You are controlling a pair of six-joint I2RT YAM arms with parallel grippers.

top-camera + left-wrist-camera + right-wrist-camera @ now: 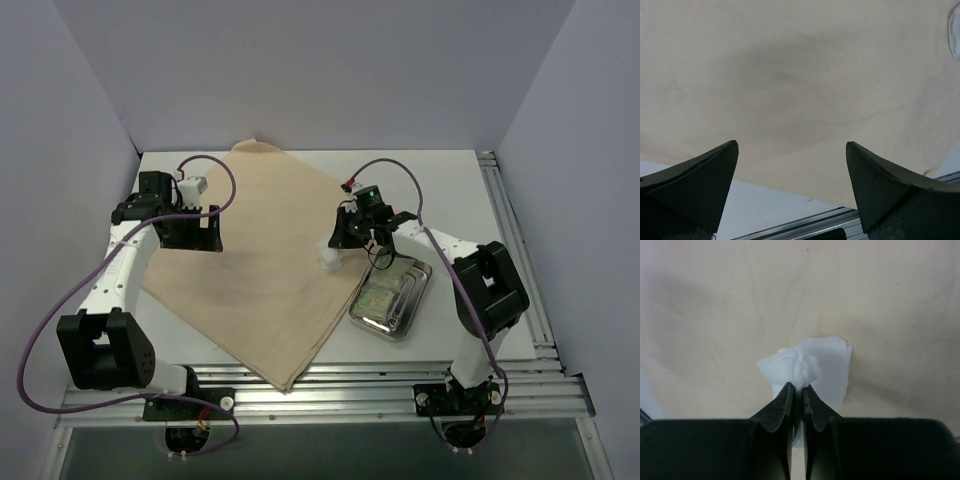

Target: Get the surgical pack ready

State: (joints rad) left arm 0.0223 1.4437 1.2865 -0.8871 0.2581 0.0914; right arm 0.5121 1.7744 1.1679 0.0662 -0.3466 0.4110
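Note:
A large tan cloth sheet (262, 265) lies spread flat on the white table. At its right edge my right gripper (333, 252) is shut on a bunched white gauze pad (805, 365), pinched between the fingertips just above the cloth (715, 315). A shiny steel tray (391, 298) sits to the right of the cloth with green packets (382, 297) in it. My left gripper (196, 243) hovers open over the cloth's left side, nothing between its fingers (700, 175). The same gauze pad (954, 30) shows at the far right of the left wrist view.
An aluminium rail (350, 385) runs along the table's near edge, and another rail (515, 250) along the right side. Grey walls enclose the table on three sides. The cloth's near corner (285, 383) reaches the front rail.

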